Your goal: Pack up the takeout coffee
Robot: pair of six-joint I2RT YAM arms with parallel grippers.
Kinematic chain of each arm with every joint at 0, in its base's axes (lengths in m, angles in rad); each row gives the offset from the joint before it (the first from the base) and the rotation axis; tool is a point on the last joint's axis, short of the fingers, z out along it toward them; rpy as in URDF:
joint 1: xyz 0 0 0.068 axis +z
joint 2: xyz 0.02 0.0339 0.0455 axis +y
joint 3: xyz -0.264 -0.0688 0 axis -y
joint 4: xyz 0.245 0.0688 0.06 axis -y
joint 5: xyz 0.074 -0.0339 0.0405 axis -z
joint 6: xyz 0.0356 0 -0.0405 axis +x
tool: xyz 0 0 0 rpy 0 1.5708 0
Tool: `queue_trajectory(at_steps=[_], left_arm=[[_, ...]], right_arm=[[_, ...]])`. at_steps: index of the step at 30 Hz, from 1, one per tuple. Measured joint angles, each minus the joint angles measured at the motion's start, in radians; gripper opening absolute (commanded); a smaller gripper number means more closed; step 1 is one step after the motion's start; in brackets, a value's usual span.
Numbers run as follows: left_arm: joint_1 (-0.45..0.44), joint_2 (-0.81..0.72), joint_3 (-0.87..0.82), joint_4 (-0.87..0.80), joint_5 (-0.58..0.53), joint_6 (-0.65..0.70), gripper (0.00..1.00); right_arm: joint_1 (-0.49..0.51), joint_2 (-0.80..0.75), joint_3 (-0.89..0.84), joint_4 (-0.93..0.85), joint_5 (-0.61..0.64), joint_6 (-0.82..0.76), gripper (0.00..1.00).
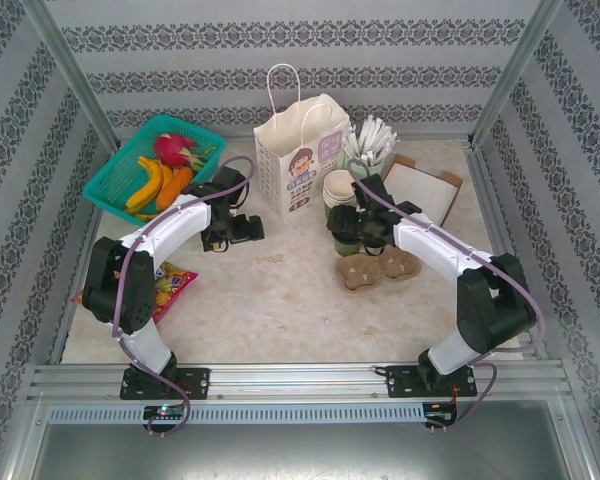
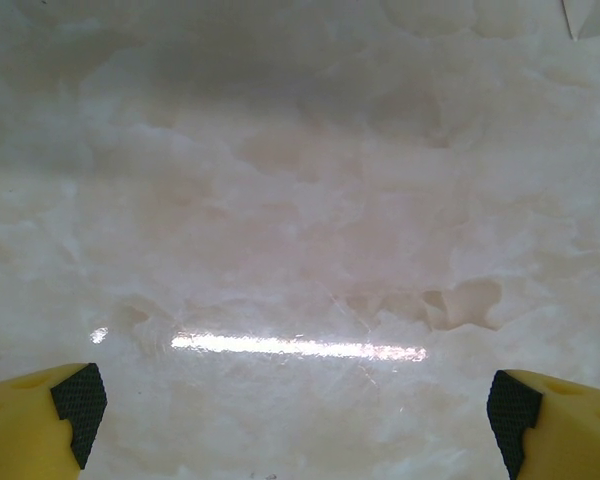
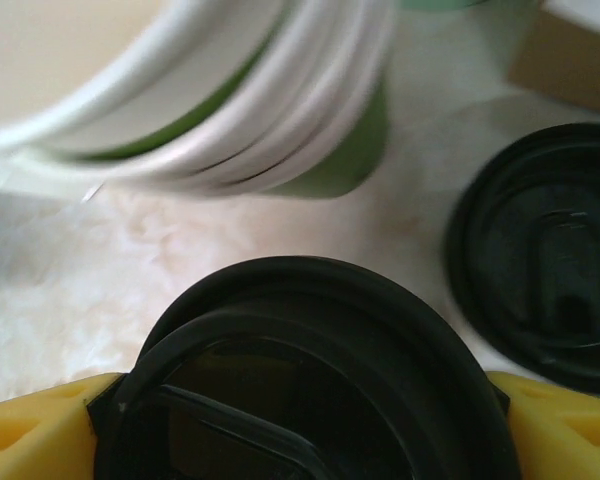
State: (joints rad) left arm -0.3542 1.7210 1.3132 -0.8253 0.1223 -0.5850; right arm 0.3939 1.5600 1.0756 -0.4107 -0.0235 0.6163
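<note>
The right pincer [image 3: 300, 412] pinches the small dark green paper takeout coffee cup [image 1: 345, 241] at its round black plastic lid [image 3: 300, 330] (beside stacked cream cups [image 3: 280, 110]), presumably to lift it. The left pincer [image 2: 295, 402] hangs spread over the pale table [image 2: 300, 200].

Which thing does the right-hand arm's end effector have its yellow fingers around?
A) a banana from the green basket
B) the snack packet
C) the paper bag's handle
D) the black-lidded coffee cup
D: in the right wrist view, the right end effector has its yellow fingers against both sides of the takeout coffee, at its black lid.
</note>
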Motion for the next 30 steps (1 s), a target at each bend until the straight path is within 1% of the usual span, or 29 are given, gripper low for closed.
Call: queue_trajectory(at_steps=[4,9,15,23,30], left_arm=[[0.0,-0.004,0.0,0.0,-0.001,0.0,1.0],[0.0,-0.009,0.0,0.0,-0.004,0.0,1.0],[0.0,-0.01,0.002,0.0,-0.012,0.0,0.99],[0.0,-0.01,0.009,-0.001,-0.026,0.0,1.0],[0.0,-0.011,0.018,-0.004,-0.032,0.0,1.0]], right_arm=[[-0.083,-0.004,-0.005,0.004,0.009,-0.014,0.85],[-0.162,0.008,-0.005,0.031,0.015,-0.014,0.84],[-0.241,0.092,0.055,0.108,0.006,-0.013,0.84],[-0.261,0.22,0.17,0.179,0.002,0.013,0.84],[-0.268,0.272,0.219,0.207,0.021,0.039,0.86]])
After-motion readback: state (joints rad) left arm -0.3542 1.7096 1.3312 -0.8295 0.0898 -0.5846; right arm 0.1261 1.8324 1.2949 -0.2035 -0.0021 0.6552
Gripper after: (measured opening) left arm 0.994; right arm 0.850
